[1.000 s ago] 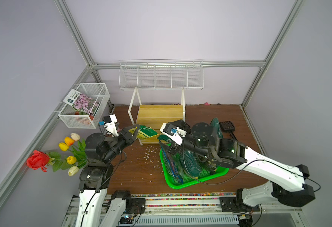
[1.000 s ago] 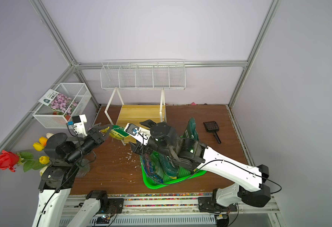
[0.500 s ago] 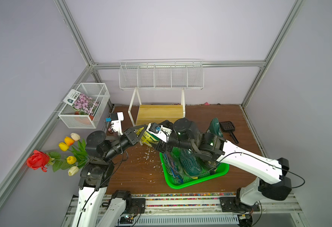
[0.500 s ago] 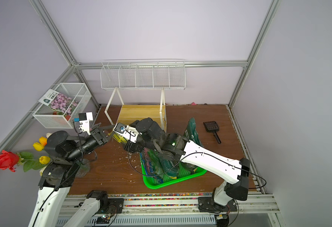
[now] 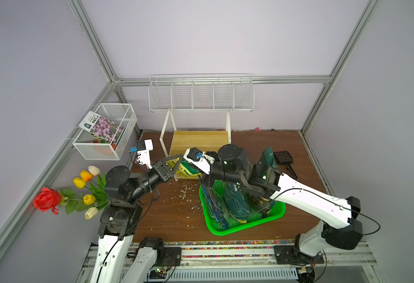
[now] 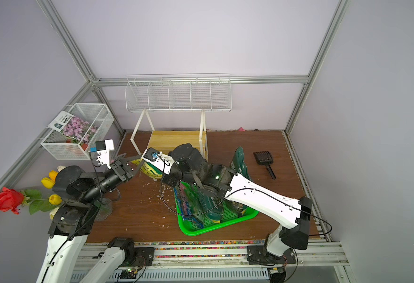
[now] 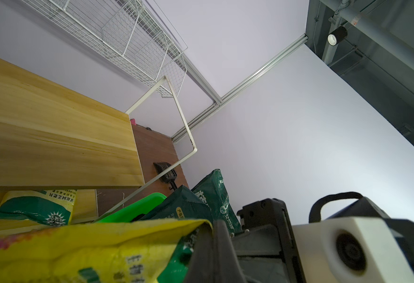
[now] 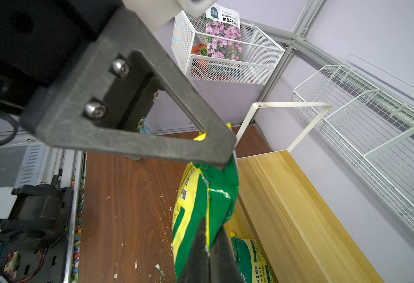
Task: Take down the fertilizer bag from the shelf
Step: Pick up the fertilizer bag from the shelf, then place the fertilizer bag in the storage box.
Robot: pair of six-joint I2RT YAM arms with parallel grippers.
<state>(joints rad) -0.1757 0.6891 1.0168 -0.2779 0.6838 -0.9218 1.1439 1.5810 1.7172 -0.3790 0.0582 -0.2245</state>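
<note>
The brown tabletop [image 5: 171, 220] fills the floor of the cell. A wire rack [image 5: 201, 96] hangs on the back wall, and the shelf [image 5: 198, 141] stands below it, its yellow boards showing in both top views [image 6: 174, 138]. To the right of the shelf's front, a green tray [image 5: 240, 227] holds dark green sacks [image 5: 235, 203] standing on end. A mesh basket [image 5: 103, 149] with a seed packet hangs on the left wall, with flowers [image 5: 78, 193] below it.

The bag [image 5: 188, 169], yellow and green, is held in the air just beside the front edge of the shelf's upper board, above the tabletop. I cannot tell whether it touches the board. The left hand [image 8: 222, 161] is clamped on its top edge. The right hand [image 8: 207, 230] is closed on the bag lower down, one finger on each side.

A second bag [image 8: 250, 259] lies on the lower board. A black scoop [image 5: 284, 159] lies on the tabletop right of the tray. White crumbs [image 5: 184, 193] are scattered left of the tray.
</note>
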